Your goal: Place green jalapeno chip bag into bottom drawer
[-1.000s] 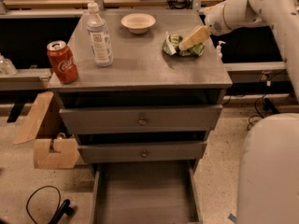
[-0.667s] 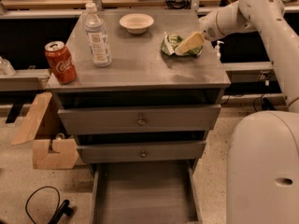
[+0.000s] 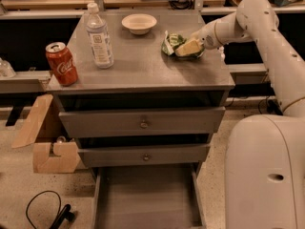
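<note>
The green jalapeno chip bag [image 3: 172, 43] lies on the grey cabinet top [image 3: 143, 61] at its back right, crumpled and shiny. My gripper [image 3: 188, 47] reaches in from the right and rests right on the bag's right side, its pale fingers over the foil. The bottom drawer [image 3: 147, 199] is pulled out at floor level, showing a plain grey floor with nothing in it. My white arm [image 3: 257, 23] curves down from the upper right.
A water bottle [image 3: 99, 36], a red cola can [image 3: 61, 63] and a white bowl [image 3: 139, 23] stand on the cabinet top. Two closed knob drawers [image 3: 143, 123] sit above the open one. A cardboard piece [image 3: 47, 142] and a black cable [image 3: 45, 211] lie left on the floor. My white base [image 3: 264, 175] fills the lower right.
The view has not shifted, so the cabinet sits in the same place. My gripper has moved down onto the chip bag on the cabinet top.
</note>
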`<action>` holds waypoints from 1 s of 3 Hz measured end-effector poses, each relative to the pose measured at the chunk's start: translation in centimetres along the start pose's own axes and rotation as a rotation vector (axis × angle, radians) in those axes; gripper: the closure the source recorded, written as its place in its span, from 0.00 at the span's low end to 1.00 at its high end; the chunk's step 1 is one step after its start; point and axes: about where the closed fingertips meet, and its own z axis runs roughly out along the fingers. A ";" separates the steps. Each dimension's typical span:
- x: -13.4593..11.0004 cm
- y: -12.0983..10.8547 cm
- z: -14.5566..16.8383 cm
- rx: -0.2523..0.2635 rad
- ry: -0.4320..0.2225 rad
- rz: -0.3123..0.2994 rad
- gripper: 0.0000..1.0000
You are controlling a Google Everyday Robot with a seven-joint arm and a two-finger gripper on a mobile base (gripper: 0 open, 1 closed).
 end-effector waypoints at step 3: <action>-0.1 0.3 0.6 -0.010 0.005 -0.001 1.00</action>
